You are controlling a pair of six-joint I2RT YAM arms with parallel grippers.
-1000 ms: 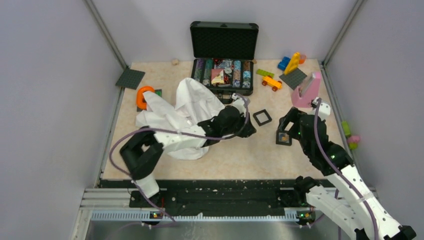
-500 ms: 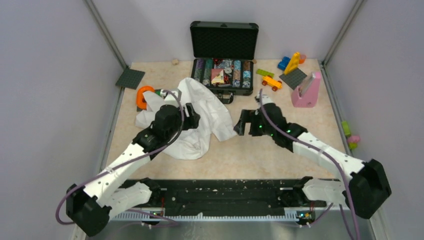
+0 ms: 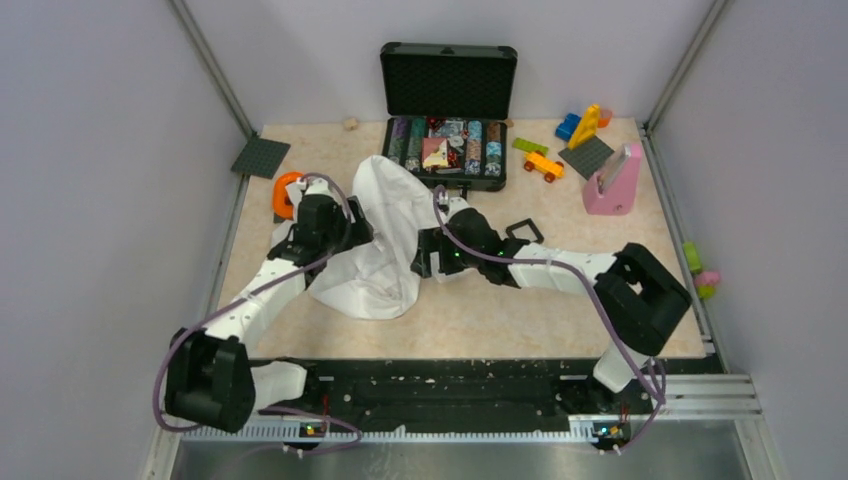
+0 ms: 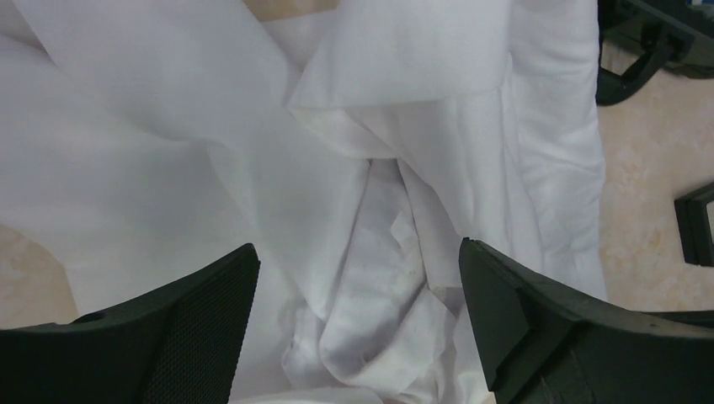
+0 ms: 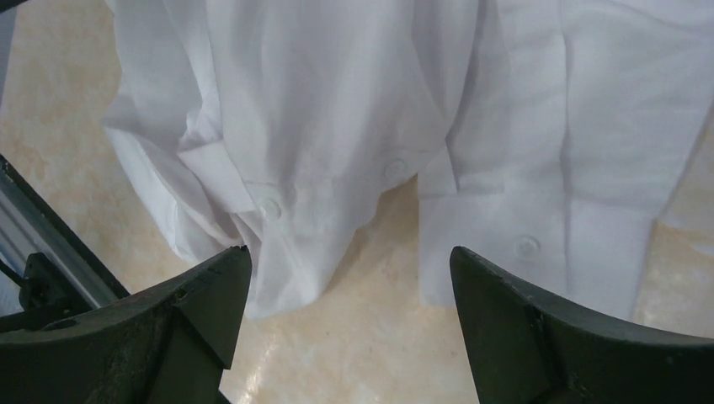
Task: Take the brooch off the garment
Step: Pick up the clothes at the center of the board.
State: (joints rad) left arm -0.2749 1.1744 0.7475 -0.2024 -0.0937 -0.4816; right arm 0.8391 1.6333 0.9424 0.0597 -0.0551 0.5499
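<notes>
While the two arms crowd in over the garment (image 3: pixel 385 215) from either side, the brooch is nowhere to be seen. No brown-orange speck shows from above or from either wrist, so it is presumably buried in a fold or on the underside of the cloth. The left end effector (image 4: pixel 355 249) hovers over the crumpled middle of the shirt, jaws spread wide, holding nothing. The right end effector (image 5: pixel 347 249) is just as wide apart and just as empty. It is poised above the shirt's right side, where white buttons (image 5: pixel 269 208) dot the edge and bare table (image 5: pixel 354 353) shows below.

That is where the trouble lies. With the target unseen, a closing pinch here is likely to catch only fabric, or a button mistaken for the ornament. A pull would then drag the whole loose shirt across the table rather than free anything. Bunching the cloth further could bury the brooch deeper. If it is pinned through, tugging without the other arm holding the cloth down risks tearing the weave or bending the pin. The arms are also close together over one soft heap, so a careless reach could bring them into each other. And the black square frame (image 3: pixel 524 233) lies just right of the right arm's wrist, near enough to be knocked by a sweep.
</notes>
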